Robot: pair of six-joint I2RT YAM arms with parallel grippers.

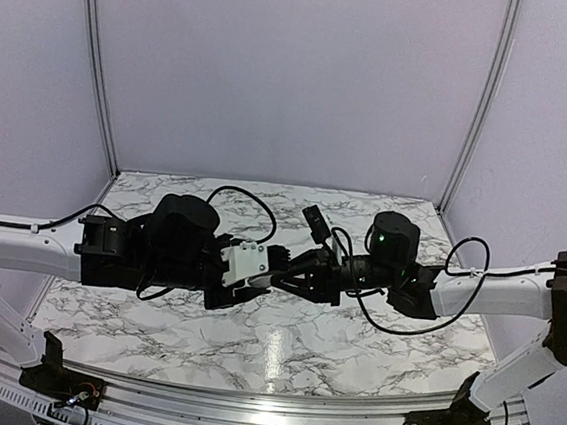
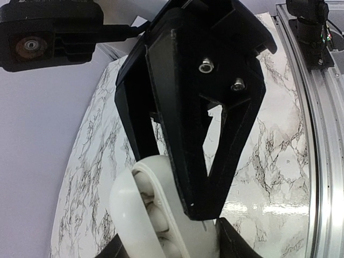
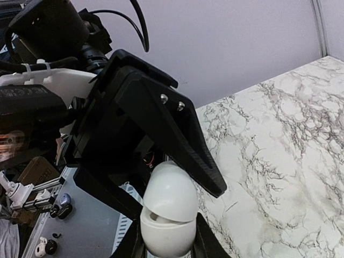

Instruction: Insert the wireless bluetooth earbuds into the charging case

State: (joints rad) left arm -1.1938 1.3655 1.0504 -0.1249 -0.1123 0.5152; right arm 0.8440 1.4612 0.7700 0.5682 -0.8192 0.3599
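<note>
A white rounded charging case (image 2: 126, 215) is held in mid-air over the marble table, between both grippers. Its lid stands partly open, and whitish earbuds (image 2: 157, 217) sit inside the gap. My left gripper (image 2: 172, 244) is closing on the case, with a finger on each side. My right gripper (image 3: 167, 244) is shut on the case (image 3: 169, 199) from the opposite side, and its black fingers (image 2: 188, 134) fill the left wrist view. In the top view the two grippers (image 1: 283, 273) (image 1: 310, 275) meet at the centre and hide the case.
The marble table (image 1: 271, 342) lies below the arms, with purple walls on three sides. An aluminium rail (image 2: 322, 134) runs along the near edge. A cable loops from the right wrist (image 1: 424, 321). Clutter lies off the table (image 3: 35, 169).
</note>
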